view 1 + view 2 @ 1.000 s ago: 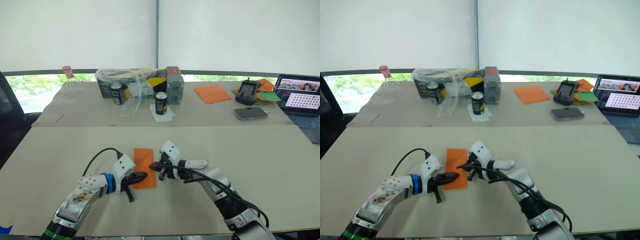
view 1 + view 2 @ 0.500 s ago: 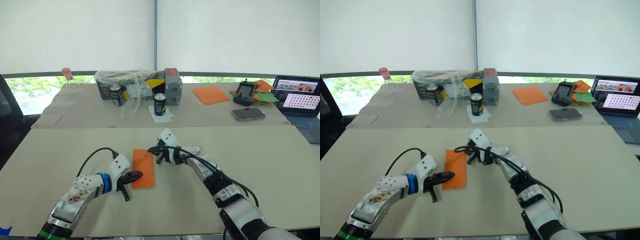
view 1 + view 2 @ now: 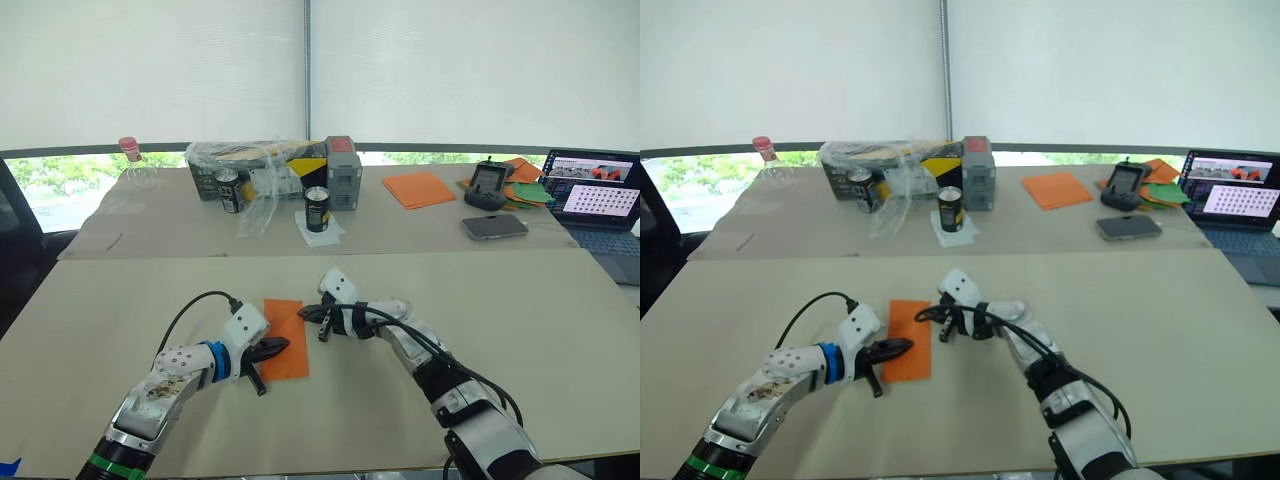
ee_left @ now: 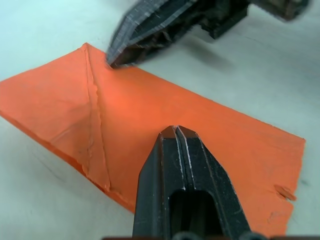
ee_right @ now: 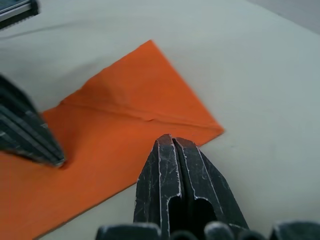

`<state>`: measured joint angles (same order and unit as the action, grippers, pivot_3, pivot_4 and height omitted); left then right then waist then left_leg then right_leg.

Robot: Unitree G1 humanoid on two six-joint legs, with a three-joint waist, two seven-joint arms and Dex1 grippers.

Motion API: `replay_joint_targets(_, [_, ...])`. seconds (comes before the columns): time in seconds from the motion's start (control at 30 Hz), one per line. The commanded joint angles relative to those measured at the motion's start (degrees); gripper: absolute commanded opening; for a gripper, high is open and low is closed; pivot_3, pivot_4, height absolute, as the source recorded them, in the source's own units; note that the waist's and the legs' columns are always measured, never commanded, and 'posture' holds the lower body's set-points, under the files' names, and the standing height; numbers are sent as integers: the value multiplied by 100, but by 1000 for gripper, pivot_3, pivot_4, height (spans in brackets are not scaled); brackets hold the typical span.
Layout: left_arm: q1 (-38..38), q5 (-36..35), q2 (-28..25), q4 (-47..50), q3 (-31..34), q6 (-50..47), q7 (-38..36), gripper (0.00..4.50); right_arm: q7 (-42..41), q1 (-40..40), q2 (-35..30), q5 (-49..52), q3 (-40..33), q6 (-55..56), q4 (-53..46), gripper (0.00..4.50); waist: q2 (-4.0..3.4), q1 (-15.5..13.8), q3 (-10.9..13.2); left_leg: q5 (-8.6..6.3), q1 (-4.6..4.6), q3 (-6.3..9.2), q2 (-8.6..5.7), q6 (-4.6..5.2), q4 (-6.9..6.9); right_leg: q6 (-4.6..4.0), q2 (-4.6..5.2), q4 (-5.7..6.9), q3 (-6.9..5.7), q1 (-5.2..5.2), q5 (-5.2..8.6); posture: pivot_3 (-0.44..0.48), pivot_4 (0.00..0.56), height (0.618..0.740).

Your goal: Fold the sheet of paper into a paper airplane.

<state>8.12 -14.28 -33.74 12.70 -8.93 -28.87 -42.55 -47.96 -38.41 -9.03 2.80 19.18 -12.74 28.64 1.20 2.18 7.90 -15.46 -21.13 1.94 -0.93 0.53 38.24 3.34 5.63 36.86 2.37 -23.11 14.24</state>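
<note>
Left eye view: the paper (image 3: 285, 338) lies flat on the table (image 3: 520, 330), lower centre of the frame, folded into a narrow strip. The left gripper (image 3: 280, 347) rests its tip on the strip's middle, fingers together. The right gripper (image 3: 303, 313) sits at the strip's upper right edge, fingers together too.

Left wrist view: the closed left fingers (image 4: 181, 165) press on the orange paper (image 4: 150, 115), which shows a diagonal crease at the frame's left; the right gripper's tip touches its far edge, upper centre.

Right wrist view: the shut right fingers (image 5: 175, 170) lie just beside the paper's (image 5: 120, 130) creased corner.
</note>
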Motion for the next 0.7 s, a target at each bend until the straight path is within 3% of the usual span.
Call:
replay_joint_targets(0.03, [-27, 120, 7, -144, -88, -127, 30, 0, -182, 336, -156, -300, 337, -108, -82, 28, 0, -3, 0, 0, 0, 0, 0, 0, 0, 0, 0, -1, 0, 0, 0, 0, 150, 740])
replay_joint_targets(0.27, [29, 152, 44, -208, -150, -113, -7, 0, -684, 780, -555, -504, 840, -306, -983, 28, -2, -14, -2, 0, 0, 0, -1, 0, -1, 0, 1, -10, -1, 5, 0, 0, 150, 740])
replay_joint_targets(0.7, [120, 166, 12, -267, -218, -112, -160, 0, -1231, 1660, -1180, -322, 1034, -543, -2222, 28, -3, -77, -4, 0, 2, -2, -2, 1, -2, 1, 0, -21, -2, 11, 1, 0, 150, 740])
